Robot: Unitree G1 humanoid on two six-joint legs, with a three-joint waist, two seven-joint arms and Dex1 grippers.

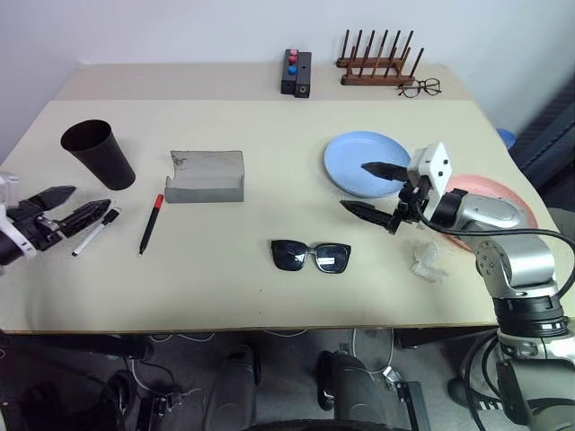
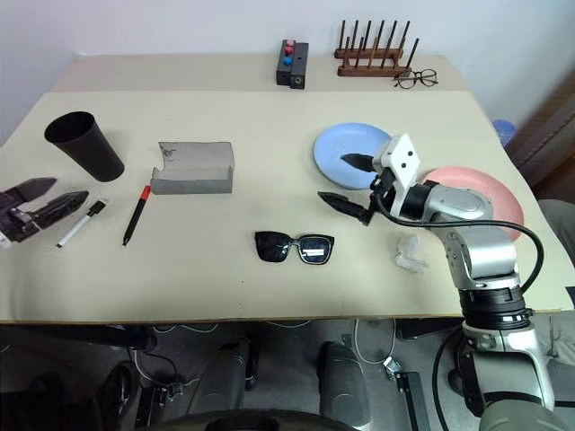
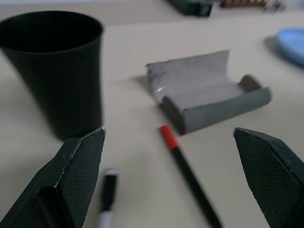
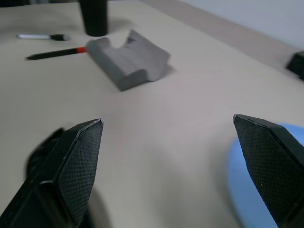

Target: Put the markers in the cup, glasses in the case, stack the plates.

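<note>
Clearly, the likeliest slip is at the left gripper, whose jaws are spread wide and hold nothing: two thin pens lie close together just beside it, and a careless closing could catch the white marker while the red-ended marker is rolled away, or the tall dark cup standing just behind them could be knocked over. The right gripper, jaws equally spread and empty, hangs between the light blue plate and the sunglasses; a low sweep could push the sunglasses toward the table's near edge. The red-ended marker is thin, black-barrelled, lying flat on the table between the cup and the open grey case (its red end toward the case). The pink plate lies largely hidden behind the right arm.
</note>
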